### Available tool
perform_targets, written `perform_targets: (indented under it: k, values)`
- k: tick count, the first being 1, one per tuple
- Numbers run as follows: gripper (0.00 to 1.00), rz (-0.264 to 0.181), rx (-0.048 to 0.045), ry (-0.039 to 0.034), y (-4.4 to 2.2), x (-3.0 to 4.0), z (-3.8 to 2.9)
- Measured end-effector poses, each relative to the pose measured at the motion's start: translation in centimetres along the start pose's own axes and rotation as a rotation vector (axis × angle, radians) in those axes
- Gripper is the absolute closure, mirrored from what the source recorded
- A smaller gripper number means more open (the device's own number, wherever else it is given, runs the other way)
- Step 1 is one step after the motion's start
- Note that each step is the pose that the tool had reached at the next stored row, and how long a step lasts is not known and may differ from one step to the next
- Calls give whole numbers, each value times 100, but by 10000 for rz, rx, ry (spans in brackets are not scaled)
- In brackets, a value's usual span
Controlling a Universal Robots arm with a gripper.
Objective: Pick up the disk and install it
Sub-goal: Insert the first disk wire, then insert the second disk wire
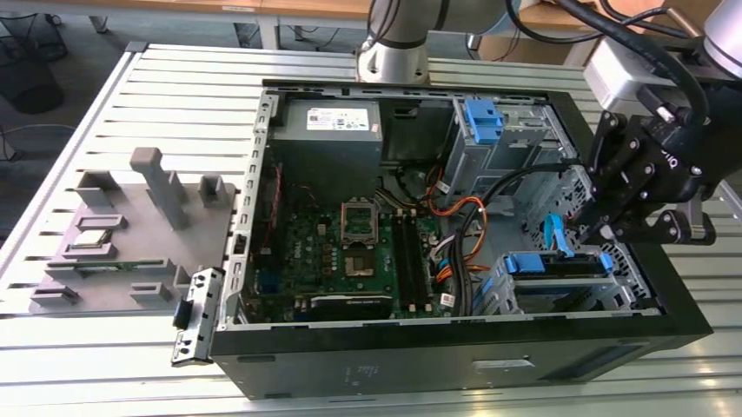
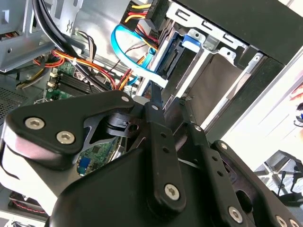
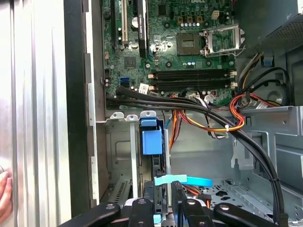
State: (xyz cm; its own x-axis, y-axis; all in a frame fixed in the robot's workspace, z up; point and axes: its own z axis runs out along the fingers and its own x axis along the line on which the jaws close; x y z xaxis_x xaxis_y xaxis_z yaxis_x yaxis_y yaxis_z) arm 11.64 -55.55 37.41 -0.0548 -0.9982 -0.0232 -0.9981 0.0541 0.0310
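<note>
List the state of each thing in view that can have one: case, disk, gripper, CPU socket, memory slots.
Computer case: lying on its side, panel off.
Disk: standing in the drive cage, blue bracket up.
Gripper: above the disk; part open.
CPU socket: empty.
Memory slots: empty.

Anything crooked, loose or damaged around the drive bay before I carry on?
Nothing looks damaged. The blue-framed silver metal disk sits in the drive cage at the exterior view's right. A light-blue flat cable lies just off the gripper, close enough to watch.
</note>
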Motion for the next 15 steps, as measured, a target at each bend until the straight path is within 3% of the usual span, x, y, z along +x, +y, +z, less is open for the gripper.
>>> perform_targets:
  k: [15]
  values:
    - [70,3,-17,0,-22,-23,6]
